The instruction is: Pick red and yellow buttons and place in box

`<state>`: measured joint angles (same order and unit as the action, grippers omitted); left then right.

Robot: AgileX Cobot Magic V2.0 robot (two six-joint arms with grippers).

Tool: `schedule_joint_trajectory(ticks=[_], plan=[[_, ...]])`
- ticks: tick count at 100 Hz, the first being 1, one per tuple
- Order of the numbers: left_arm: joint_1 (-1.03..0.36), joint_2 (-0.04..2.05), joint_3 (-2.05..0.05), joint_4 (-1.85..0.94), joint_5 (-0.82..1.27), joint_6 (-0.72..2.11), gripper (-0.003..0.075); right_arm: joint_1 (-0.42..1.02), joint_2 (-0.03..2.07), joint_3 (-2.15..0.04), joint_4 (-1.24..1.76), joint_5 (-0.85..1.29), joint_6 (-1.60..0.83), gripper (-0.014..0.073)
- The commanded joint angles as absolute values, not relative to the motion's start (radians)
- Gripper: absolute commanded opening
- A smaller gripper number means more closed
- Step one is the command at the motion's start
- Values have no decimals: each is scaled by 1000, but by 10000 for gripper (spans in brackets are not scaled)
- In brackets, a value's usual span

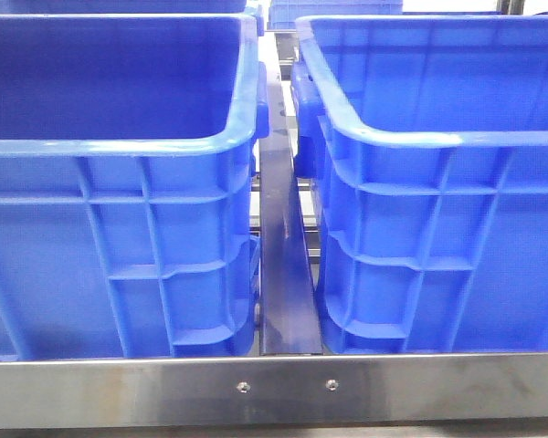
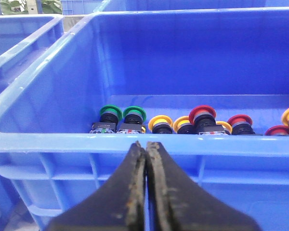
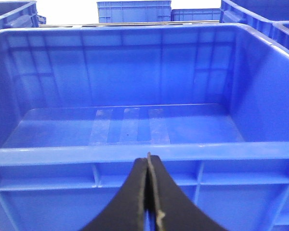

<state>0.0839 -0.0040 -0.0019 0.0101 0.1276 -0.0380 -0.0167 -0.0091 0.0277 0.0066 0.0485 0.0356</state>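
In the left wrist view a blue bin (image 2: pixel 53 86) holds a row of push buttons on its floor: yellow buttons (image 2: pixel 160 123), red buttons (image 2: pixel 202 116) and two green buttons (image 2: pixel 110 115). My left gripper (image 2: pixel 146 144) is shut with nothing in it, just outside the bin's near rim. In the right wrist view a blue box (image 3: pixel 260 96) stands with only tape strips on its floor. My right gripper (image 3: pixel 148 158) is shut and holds nothing, in front of that box's near rim. Neither gripper shows in the front view.
The front view shows two blue bins side by side, left (image 1: pixel 119 237) and right (image 1: pixel 438 228), with a metal rail (image 1: pixel 281 265) between them and a steel edge (image 1: pixel 274 388) in front. More blue crates (image 3: pixel 134 10) stand behind.
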Motion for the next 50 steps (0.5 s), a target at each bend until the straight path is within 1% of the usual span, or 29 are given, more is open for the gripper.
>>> schedule_joint_trajectory(ticks=[1, 19, 41, 50], plan=[[85, -39, 45, 0, 42, -37, -19, -22, -36, 8, 0, -33, 33, -60], [85, -39, 45, 0, 40, -37, -19, -22, -36, 8, 0, -33, 33, -60], [85, -39, 40, 0, -57, -37, -19, -22, -36, 8, 0, -33, 33, -60], [85, -39, 7, 0, -50, -37, -19, -22, -36, 8, 0, -33, 33, -60]])
